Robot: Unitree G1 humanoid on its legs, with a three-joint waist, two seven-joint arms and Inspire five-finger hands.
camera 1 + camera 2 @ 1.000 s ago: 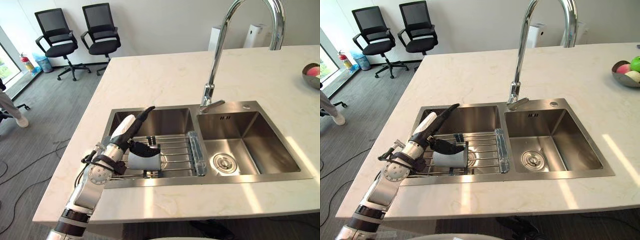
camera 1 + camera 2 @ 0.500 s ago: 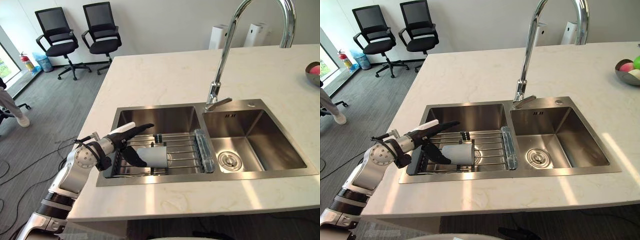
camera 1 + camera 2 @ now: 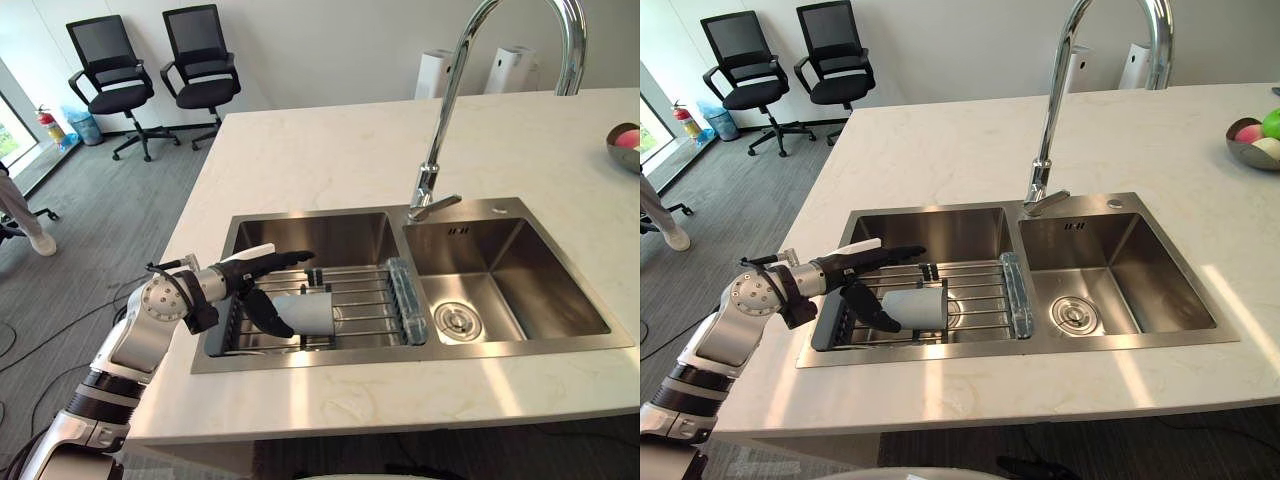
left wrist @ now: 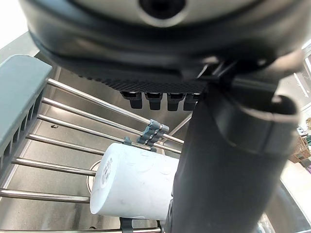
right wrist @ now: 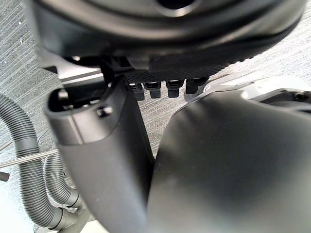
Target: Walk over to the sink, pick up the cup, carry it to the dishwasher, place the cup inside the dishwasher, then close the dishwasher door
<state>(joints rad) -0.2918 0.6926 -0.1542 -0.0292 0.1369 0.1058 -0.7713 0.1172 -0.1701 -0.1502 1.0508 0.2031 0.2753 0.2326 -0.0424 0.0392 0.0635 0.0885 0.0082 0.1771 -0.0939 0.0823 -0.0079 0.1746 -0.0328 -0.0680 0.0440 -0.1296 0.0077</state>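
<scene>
- Small white cylindrical cup (image 3: 312,312) lies on its side on the steel wire rack (image 3: 362,297), with its long axis roughly along the rack bars.
- The rack spans the left basin of the stainless steel 2-basin sink (image 3: 330,358). The cup sits on the rack's front-left part.
- Left hand (image 3: 235,277) reaches in over the basin's left edge and sits just left of the cup at rack height.
- Its fingers (image 3: 287,259) are straight and point right. They pass above and behind the cup, with a visible gap between them and it.
- The dark thumb (image 4: 209,170) angles down at the cup's near-left end. In the left wrist view it overlaps the cup's edge, and I cannot tell whether it touches.
- Left hand state: unclenched, nothing grasped, and the cup rests wholly on the rack bars.
- Right hand (image 5: 107,155) shows in its own wrist view over grey carpeted floor (image 5: 29,73). Its fingers are relaxed and it holds nothing.
- A tall curved chrome faucet (image 3: 445,120) stands behind the divider between the 2 basins.
- The sink is set in a cream stone countertop (image 3: 330,160).
- A metal bowl of fruit (image 3: 1252,142) stands at the countertop's right edge, well apart from the sink.
- 2 black office chairs (image 3: 108,62) stand by the far wall.
</scene>
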